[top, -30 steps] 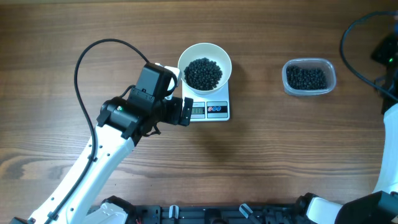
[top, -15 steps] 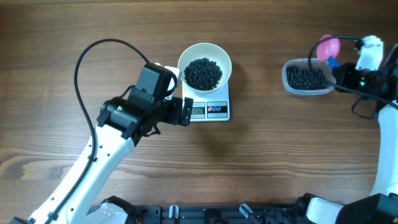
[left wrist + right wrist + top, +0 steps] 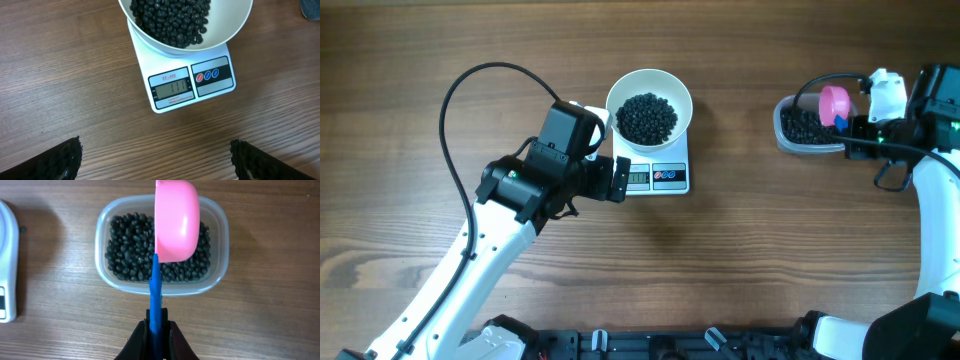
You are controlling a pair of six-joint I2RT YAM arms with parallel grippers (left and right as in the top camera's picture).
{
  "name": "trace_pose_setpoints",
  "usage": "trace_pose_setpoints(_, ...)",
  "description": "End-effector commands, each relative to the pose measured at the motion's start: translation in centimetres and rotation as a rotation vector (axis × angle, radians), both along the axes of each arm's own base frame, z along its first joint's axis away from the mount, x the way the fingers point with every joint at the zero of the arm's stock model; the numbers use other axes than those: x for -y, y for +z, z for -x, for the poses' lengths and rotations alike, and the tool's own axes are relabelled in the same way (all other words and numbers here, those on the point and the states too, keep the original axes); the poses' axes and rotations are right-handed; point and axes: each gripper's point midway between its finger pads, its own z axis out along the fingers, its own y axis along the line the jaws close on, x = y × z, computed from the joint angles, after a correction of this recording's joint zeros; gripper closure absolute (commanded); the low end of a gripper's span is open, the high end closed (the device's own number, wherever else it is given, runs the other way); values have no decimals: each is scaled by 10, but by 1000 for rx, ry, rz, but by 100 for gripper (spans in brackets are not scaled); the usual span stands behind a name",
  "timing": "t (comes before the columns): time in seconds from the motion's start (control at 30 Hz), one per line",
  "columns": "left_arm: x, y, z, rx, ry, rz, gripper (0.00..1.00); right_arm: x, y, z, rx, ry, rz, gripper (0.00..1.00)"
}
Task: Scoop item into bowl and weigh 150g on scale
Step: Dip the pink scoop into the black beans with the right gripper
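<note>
- The white bowl (image 3: 650, 80) sits on the scale (image 3: 656, 177), and there is a heap of black beans (image 3: 647, 118) inside it.
- The little screen on the scale looks like it says 111, so the bowl likely needs more beans to get to 150.
- The right gripper (image 3: 156, 328) is pinched tight on the blue handle of the pink scoop (image 3: 177, 222).
- The scoop hangs over the clear tub (image 3: 223, 230), and no beans show in it, so the next scoop is not yet taken.
- The left gripper (image 3: 157, 162) is wide open and holds nothing, near the scale.
- Count: one bowl, one scale, one tub, one scoop, two arms.
- There are two heaps of beans, one in the bowl and one in the tub, too many to count.
</note>
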Motion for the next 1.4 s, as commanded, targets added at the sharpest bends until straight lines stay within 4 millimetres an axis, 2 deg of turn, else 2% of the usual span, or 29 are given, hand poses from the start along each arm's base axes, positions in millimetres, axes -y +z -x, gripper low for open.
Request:
trace_pose_setpoints(0.0, -1, -1, -1, -1, 8, 1, 0, 20, -7, 2, -50, -32, 118, 96)
trace_pose_setpoints(0.1, -1, -1, -1, -1, 8, 1, 0, 19, -14, 2, -69, -30, 106, 96)
trace_pose_setpoints(0.3, -1, -1, -1, -1, 8, 1, 0, 16, -40, 0, -139, -33, 59, 96)
trace_pose_setpoints(0.5, -1, -1, -1, -1, 8, 1, 0, 5, -50, -3, -161, -16, 9, 96)
trace_pose_setpoints(0.73, -1, -1, -1, -1, 8, 1, 0, -30, -58, -3, -193, 80, -53, 96)
trace_pose_setpoints(1.07, -1, -1, -1, -1, 8, 1, 0, -65, -54, 6, -197, 215, -187, 96)
trace_pose_setpoints(1.27, -1, -1, -1, -1, 8, 1, 0, -65, -50, 5, -174, 234, -233, 96)
trace_pose_setpoints(1.37, -1, -1, -1, -1, 8, 1, 0, -59, -46, 5, -144, 230, -283, 96)
